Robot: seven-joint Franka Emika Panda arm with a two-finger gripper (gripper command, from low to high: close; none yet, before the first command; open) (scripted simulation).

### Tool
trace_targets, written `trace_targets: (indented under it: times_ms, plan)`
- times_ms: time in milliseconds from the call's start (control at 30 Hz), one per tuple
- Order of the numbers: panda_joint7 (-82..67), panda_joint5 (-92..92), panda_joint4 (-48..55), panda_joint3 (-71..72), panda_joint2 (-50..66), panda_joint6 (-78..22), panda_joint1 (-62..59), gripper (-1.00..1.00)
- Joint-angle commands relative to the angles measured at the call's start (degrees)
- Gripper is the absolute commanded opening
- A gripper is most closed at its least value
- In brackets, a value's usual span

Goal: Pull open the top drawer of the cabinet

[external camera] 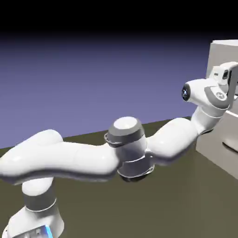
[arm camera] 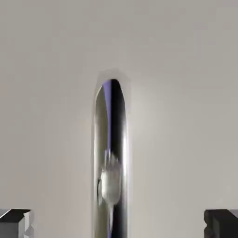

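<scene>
Nearest cam, hand view: the tool (arm camera: pixel 119 225), tips wide apart, one at abt 7 o'clock, other at abt 5, nothing clamped btwn them. Btwn the tips' lines and beyond: bar handle (arm camera: pixel 110 158), shiny, rounded end, running from centre down to 6 o'clock, w/ dark, violet and olive reflections plus a pale blurred shape. Handle apart from both tips. Behind it, flat pale grey drawer front (arm camera: pixel 176 116) fills the rest.

Exterior view: cabinet (external camera: pixel 223 58), pale grey, boxy, at 2 to 4 o'clock, cut off by pic edge. Top drawer mostly hidden behind the hand at abt 2 o'clock; how far out, can't tell. Lower drawer front (external camera: pixel 216 139) w/ dark handle (external camera: pixel 231 146) at abt 4. White Franka arm (external camera: pixel 83 158) spans from base at 7 o'clock to cabinet. Table (external camera: pixel 153 204) dark olive, at 6.
</scene>
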Motion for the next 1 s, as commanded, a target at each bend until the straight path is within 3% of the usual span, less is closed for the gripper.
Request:
trace_targets:
  times_ms: [0,167,200,967]
  plan:
    - [-1.19,0.52,2.08,0.26,-0.23,0.7,1.32,0.0]
    - [-7.07,3.07,12.35,1.54,-1.37,4.17,7.82,0.0]
    - [-7.07,3.08,12.35,1.54,-1.37,4.17,7.82,-1.0]
    - [6.84,-5.91,-33.32,3.22,-3.64,-13.4,-19.59,-1.0]
